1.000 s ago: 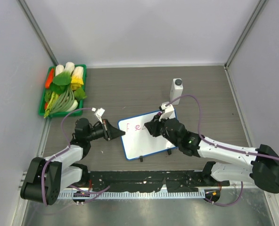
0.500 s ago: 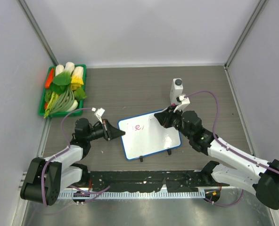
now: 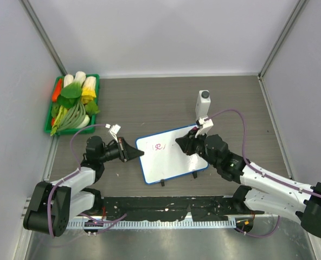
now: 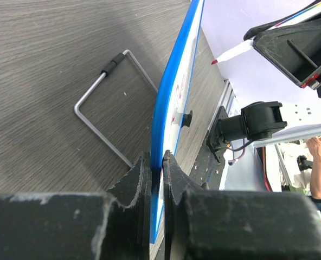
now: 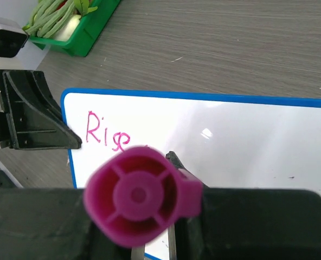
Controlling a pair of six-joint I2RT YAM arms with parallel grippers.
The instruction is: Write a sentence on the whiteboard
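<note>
- table (image 3: 149, 103): the whiteboard (image 3: 174, 160) lies near its front middle.
- green tray (image 3: 48, 128): well off the whiteboard's far left corner.
- right gripper (image 3: 183, 145): over the whiteboard's right half, closed around a pink marker (image 5: 139, 196).
- left gripper (image 4: 156, 179): clamped on the whiteboard's left edge.
- sentence (image 5: 107, 134): pink "ris" at the whiteboard's upper left.

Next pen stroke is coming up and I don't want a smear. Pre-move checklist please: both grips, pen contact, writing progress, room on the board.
1. left gripper clamped on the whiteboard at its left rim: ok.
2. right gripper closed on the marker: ok.
3. Marker tip touching the board: cannot tell, hidden under the gripper.
4. sentence complete: not ok, only "Ris" reads clearly; the next letter is partly hidden.
5. Blank surface to the right of the writing: ok.
</note>
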